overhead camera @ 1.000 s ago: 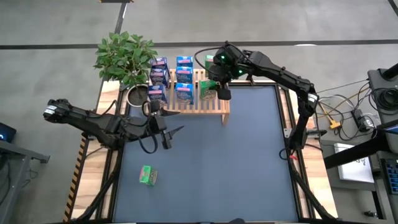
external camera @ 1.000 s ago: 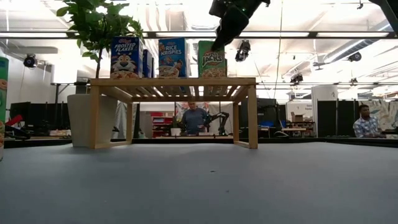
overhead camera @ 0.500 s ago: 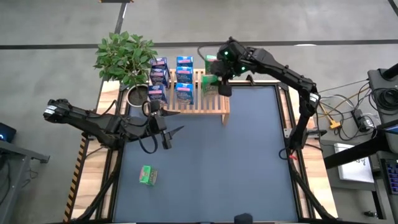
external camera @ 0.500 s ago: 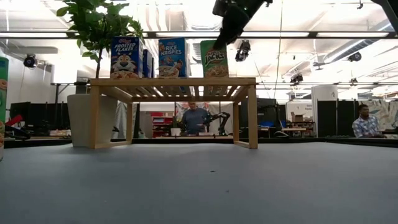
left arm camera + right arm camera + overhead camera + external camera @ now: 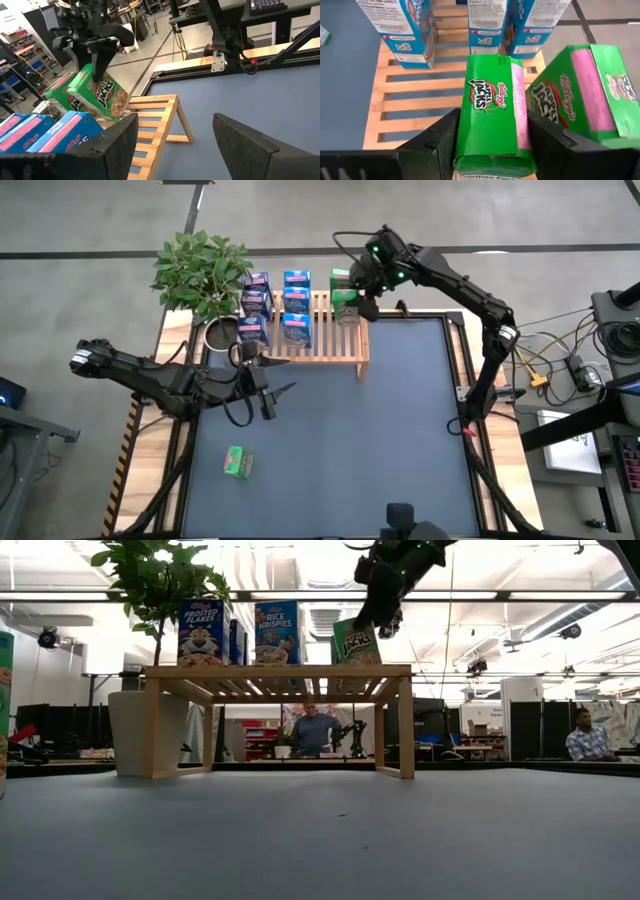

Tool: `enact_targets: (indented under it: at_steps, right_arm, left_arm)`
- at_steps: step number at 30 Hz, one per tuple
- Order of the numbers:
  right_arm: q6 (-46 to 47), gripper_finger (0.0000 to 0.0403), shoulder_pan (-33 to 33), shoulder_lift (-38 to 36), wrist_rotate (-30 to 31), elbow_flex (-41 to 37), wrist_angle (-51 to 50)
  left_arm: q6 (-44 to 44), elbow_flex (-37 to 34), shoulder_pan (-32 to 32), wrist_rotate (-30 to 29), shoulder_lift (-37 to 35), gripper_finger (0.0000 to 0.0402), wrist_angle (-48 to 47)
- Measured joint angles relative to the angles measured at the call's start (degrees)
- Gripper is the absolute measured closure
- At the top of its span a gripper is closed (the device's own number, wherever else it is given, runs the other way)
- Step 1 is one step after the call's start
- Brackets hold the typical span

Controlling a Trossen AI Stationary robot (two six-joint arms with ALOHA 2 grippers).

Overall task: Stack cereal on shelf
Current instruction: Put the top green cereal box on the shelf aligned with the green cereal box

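The wooden shelf (image 5: 335,345) stands at the table's far side. Several blue cereal boxes (image 5: 283,302) stand upright on its left half. One green cereal box (image 5: 592,85) stands at its far right. My right gripper (image 5: 362,292) is shut on a second green cereal box (image 5: 492,107) just in front of that one. My left gripper (image 5: 272,394) waits open and holds nothing, above the table in front of the shelf's left end. A third green cereal box (image 5: 236,463) stands upright on the table at the near left. My right gripper pinches the green box's upper end (image 5: 490,150) between its two fingers (image 5: 437,142), one on each broad face. The fingers come slanting down from above. The box is tilted, its lower end (image 5: 352,660) at the level of the shelf's top; whether it rests there I cannot tell.
A potted plant (image 5: 203,272) stands at the shelf's left end. The shelf's near right slats (image 5: 345,345) are bare. The dark mat (image 5: 400,430) stretches in front of the shelf. In the low view, people (image 5: 312,730) are in the room beyond the table.
My right gripper has carried the green box toward the table's far edge and slightly right, over the shelf's right part, rolling as it went. The box stood upright before and is now tilted, next to the green box at the shelf's far right.
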Motion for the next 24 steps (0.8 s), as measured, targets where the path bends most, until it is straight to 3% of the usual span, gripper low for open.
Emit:
enact_targets:
  at_steps: [6,24]
  right_arm:
    - [0.27,0.0217,0.10,-0.02,-2.67,-2.46,3.97]
    - [2.62,0.0222,0.13,-0.04,-3.15,-3.20,6.49]
  left_arm:
    - [0.06,0.00,0.00,0.01,0.00,0.0161,0.00]
    - [1.09,0.00,0.00,0.00,0.02,0.0161,0.65]
